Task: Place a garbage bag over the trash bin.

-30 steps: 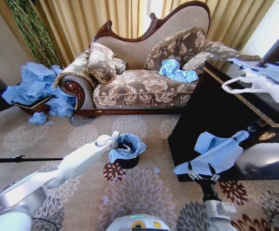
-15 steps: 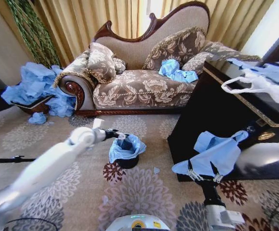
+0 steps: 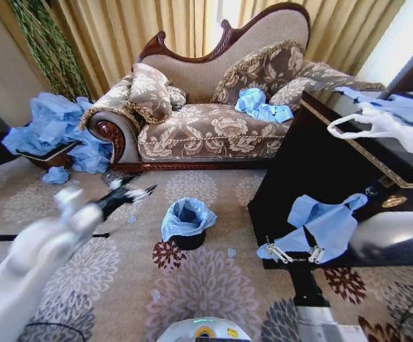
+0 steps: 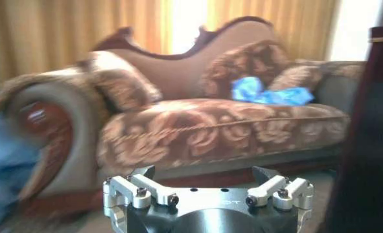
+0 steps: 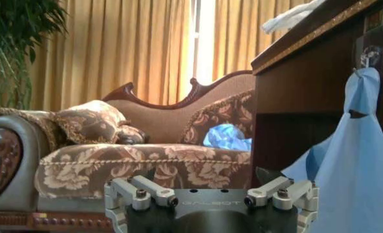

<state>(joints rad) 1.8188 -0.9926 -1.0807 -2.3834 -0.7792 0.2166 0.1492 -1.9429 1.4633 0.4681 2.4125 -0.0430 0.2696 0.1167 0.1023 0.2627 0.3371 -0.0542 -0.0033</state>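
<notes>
The big sofa [image 3: 213, 107] stands at the back on the flowered carpet [image 3: 192, 285], with a blue bundle [image 3: 262, 105] on its seat. A dark cabinet [image 3: 320, 164] stands on the right, and a wide blue bag [image 3: 320, 224] hangs on its front. The small black trash bin [image 3: 190, 239] sits on the carpet in the middle, and the light-blue garbage bag [image 3: 186, 215] already lines it and folds over its rim. The left gripper [image 3: 131, 192] is in the air, left of the bin, apart from it, fingers spread with nothing in them. The right gripper [image 3: 295, 252] is low by the cabinet, fingers spread wide, just at the hanging bag's bottom edge. Its wrist reads "GALBOT" [image 5: 212, 203].
</notes>
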